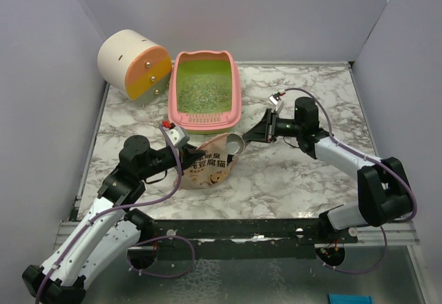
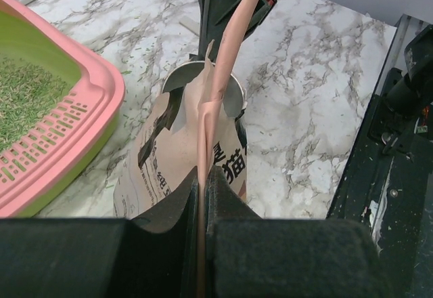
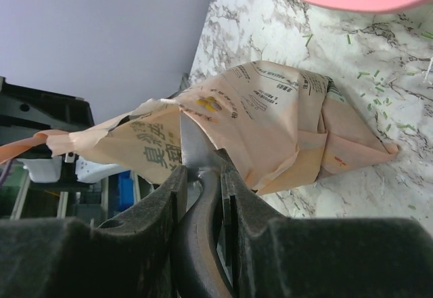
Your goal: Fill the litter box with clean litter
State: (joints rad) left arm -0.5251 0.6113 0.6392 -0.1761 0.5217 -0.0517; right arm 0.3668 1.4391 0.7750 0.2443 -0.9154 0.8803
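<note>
Direction from scoop to tray is what the coming move is judged to turn on. The grey metal scoop (image 1: pixel 235 143) is held at the open mouth of the tan printed pouch (image 1: pixel 207 169). The pink plastic litter box with the lime-green inside (image 1: pixel 206 118) lies just beyond it, farther from the arm bases and slightly to the left. The box's long axis runs away from the bases, with the slotted ledge at the near end, next to the pouch; whether pouch and box touch cannot be told. A layer of greenish-grey granular litter (image 1: pixel 204 83) is seen on the box floor, and stray grains are scattered on the marble-patterned table (image 1: pixel 304 179).

The right gripper (image 3: pixel 203 176) is clamped on the scoop's handle, which is pinched between both fingers in the right wrist view. The left gripper (image 2: pixel 203 179) is clamped on the pouch's upper edge, so that the mouth is held up and open. The left gripper is about as near the box, but the scoop is carried by the right. A lift over the ledge and a tip toward the far left is therefore judged to be called for from that arm.

Chinese characters are printed on the pouch in dark ink. 猫 is read in the left wrist view; the rest is creased or too small. No brand name is made out.
</note>
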